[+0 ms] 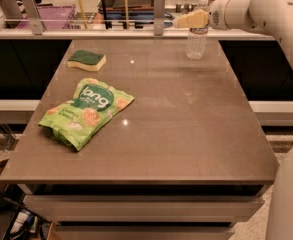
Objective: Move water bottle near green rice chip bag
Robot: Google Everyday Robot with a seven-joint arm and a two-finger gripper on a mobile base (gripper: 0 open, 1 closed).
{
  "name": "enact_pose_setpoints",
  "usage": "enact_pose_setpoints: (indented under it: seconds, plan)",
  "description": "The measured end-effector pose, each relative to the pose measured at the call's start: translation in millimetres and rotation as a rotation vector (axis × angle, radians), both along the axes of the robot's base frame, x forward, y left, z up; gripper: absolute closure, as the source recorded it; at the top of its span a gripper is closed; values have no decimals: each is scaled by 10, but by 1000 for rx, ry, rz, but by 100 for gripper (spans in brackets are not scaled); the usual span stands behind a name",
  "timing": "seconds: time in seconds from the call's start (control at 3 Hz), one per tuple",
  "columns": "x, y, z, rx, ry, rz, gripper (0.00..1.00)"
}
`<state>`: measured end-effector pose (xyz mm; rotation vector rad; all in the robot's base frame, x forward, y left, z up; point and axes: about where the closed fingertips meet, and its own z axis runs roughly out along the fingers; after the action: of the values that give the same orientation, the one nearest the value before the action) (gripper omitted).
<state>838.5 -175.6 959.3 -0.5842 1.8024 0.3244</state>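
The water bottle (196, 40) stands upright at the far right of the table, clear and ribbed with a white cap. My gripper (187, 20) is cream-coloured and reaches in from the right at the height of the bottle's neck, overlapping its upper part. The green rice chip bag (88, 111) lies flat on the left half of the table, far from the bottle and the gripper.
A green-and-yellow sponge (86, 60) lies at the far left of the brown table (186, 134). A rail with posts (159, 6) and crates runs behind the far edge. My white arm (271, 9) fills the upper right, and part of the robot's body shows at the lower right.
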Motion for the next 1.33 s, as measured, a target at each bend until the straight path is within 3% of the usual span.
enact_pose_setpoints:
  seconds: [0.33,1.33]
  plan:
    - [5,18,-3,1,0,2,17]
    - [31,107,-64,2,8,14,88]
